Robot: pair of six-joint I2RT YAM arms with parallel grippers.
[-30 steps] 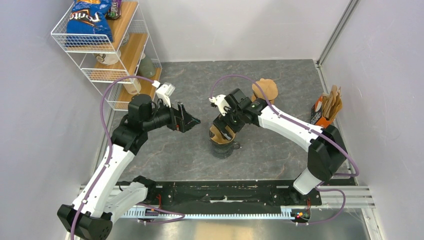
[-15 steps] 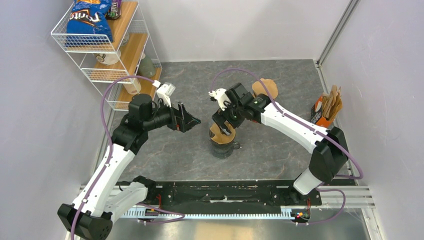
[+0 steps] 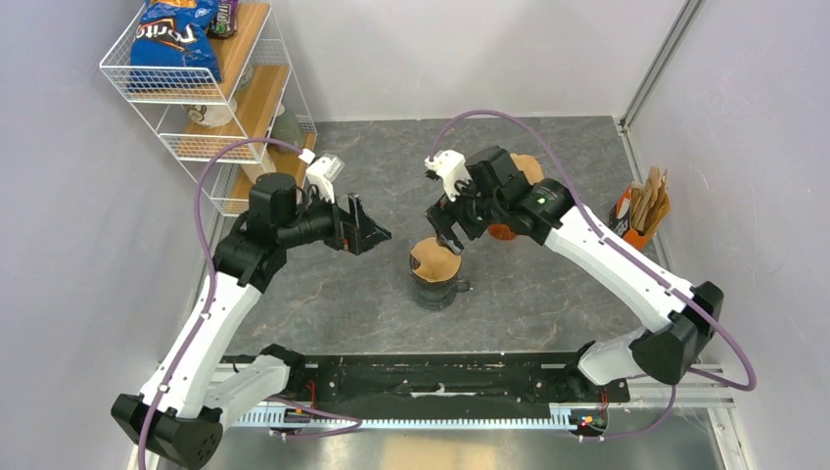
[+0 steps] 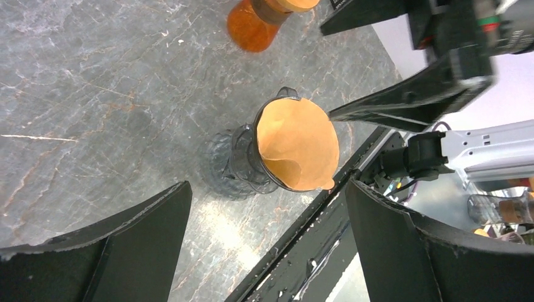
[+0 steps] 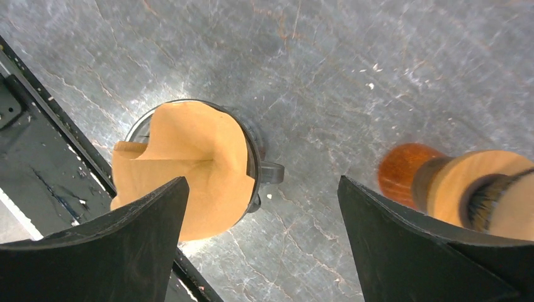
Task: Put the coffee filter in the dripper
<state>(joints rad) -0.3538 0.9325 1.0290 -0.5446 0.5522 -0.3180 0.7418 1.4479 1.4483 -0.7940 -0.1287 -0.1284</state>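
Note:
A brown paper coffee filter (image 3: pixel 435 259) sits opened in the dark dripper (image 3: pixel 437 290) at the table's middle. It also shows in the left wrist view (image 4: pixel 297 144) and the right wrist view (image 5: pixel 186 167), where one edge sticks out over the dripper's rim (image 5: pixel 255 165). My right gripper (image 3: pixel 450 225) is open and empty, just above and behind the dripper. My left gripper (image 3: pixel 370 233) is open and empty, left of the dripper, apart from it.
An orange holder with a stack of brown filters (image 3: pixel 516 176) stands behind the right arm. A white wire shelf (image 3: pixel 210 93) with snacks and bottles is at the back left. An orange box of brown paper filters is at the right wall. A black rail (image 3: pixel 431 377) runs along the near edge.
My right gripper has risen up and back from the dripper, its jaws still open. The filter stays in the dripper. My left arm barely moved.

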